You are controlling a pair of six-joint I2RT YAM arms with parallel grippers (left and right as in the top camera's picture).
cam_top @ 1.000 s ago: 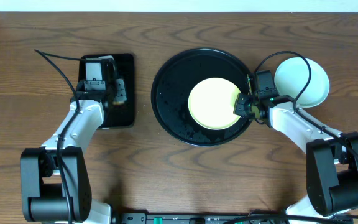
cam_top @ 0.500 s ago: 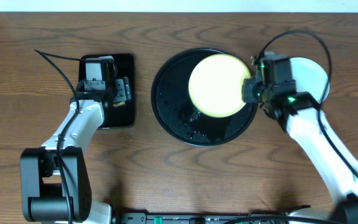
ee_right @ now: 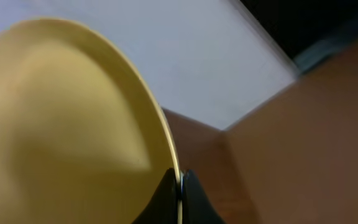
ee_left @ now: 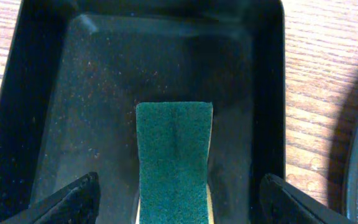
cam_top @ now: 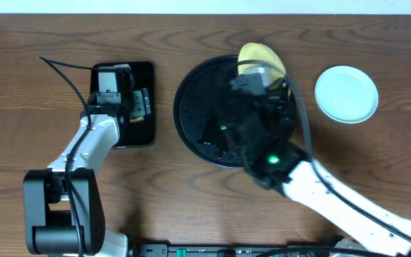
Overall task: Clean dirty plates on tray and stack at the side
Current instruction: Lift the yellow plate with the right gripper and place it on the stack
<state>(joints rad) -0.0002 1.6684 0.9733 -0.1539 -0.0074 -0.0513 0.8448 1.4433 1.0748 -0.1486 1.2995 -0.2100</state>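
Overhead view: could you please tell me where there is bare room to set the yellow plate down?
Bare wood lies between the rectangular tray and the round tray, and in front of the teal plate. The right arm, holding the yellow plate, crowds the round tray.

The round tray [cam_top: 191,107] sits at the middle of the table [cam_top: 34,150]. Left of it, with bare table between, lies the rectangular tray [cam_top: 148,71]. A sponge [ee_left: 174,155] lies flat in that tray, near the middle of its floor. The left hand [ee_left: 180,202] hangs over it, a finger on either side and clear of it. The right arm [cam_top: 320,185] reaches from the near right across the round tray. Its hand [ee_right: 180,186] pinches the rim of the held plate [cam_top: 262,57], which stands on edge in the air above the tray's far rim. Right of the round tray, apart from it, another plate [cam_top: 346,93] lies flat on the table; whether more lie under it cannot be told.
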